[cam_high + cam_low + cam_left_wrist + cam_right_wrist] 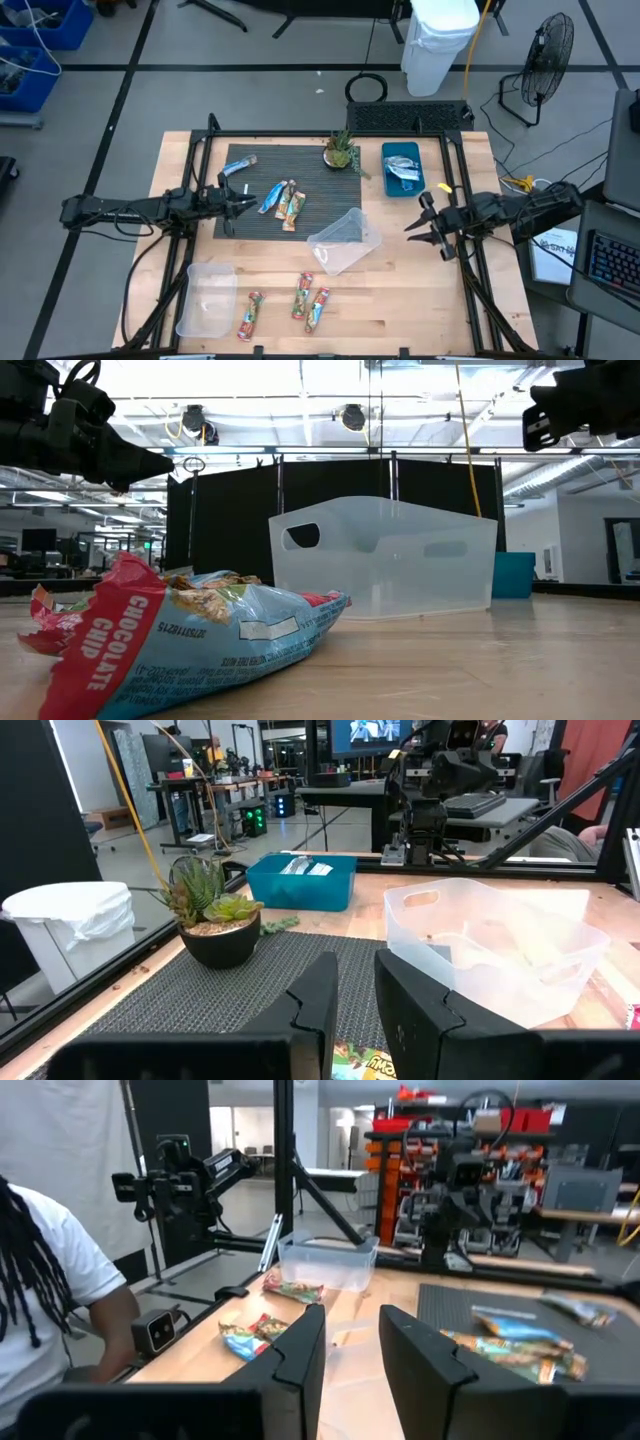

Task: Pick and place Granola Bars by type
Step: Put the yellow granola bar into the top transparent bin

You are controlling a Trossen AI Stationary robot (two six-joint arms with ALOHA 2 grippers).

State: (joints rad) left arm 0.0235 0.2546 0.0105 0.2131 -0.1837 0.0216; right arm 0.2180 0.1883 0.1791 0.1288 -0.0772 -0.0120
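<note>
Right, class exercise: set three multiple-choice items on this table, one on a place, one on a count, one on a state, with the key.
1. Where does the potted plant stand? A on the dark mat's back edge; B in a clear bin; C on the floor.
2. How many granola bars lie on bare wood near the front edge? A one; B three; C six.
3. The blue bin is: A empty; B holding silvery packets; C overturned.
Key: 1 A, it sits on the mat beside the blue bin; 2 B, three lie right of the front-left clear bin; 3 B, packets show inside.
</note>
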